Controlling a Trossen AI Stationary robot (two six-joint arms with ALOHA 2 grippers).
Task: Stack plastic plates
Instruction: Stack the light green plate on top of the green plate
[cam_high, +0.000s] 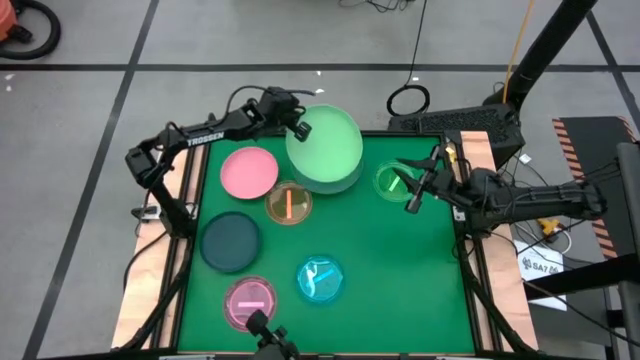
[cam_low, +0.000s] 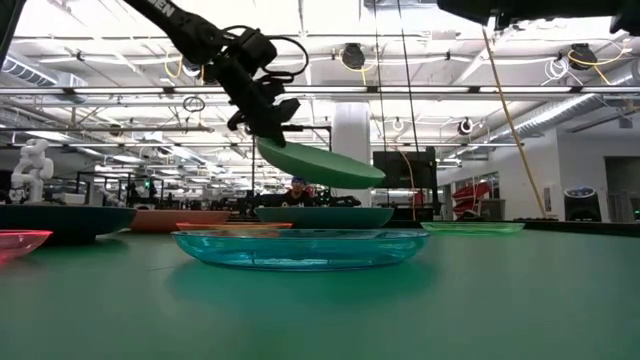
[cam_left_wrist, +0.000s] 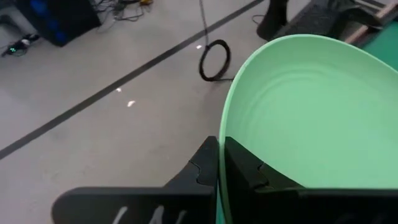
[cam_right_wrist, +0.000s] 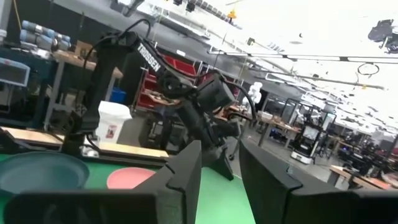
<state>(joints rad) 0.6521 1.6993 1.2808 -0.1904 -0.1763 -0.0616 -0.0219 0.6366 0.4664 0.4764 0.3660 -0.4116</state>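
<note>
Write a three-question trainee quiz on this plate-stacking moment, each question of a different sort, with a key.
1. True or false: the left hand holds the light-green plate clear of the table.
2. Which plate lies directly under the lifted one? A pink, B teal, C amber.
3. Fill in: the right hand is above the small ____ plate.

Key: 1 true; 2 B, the teal plate; 3 green.

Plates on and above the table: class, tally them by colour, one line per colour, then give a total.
Light green plate, held by the left gripper: 1
Teal plate under it: 1
Pink plate: 1
Dark teal plate: 1
Amber plate: 1
Cyan plate: 1
Magenta plate: 1
Small green plate: 1
Total: 8
</note>
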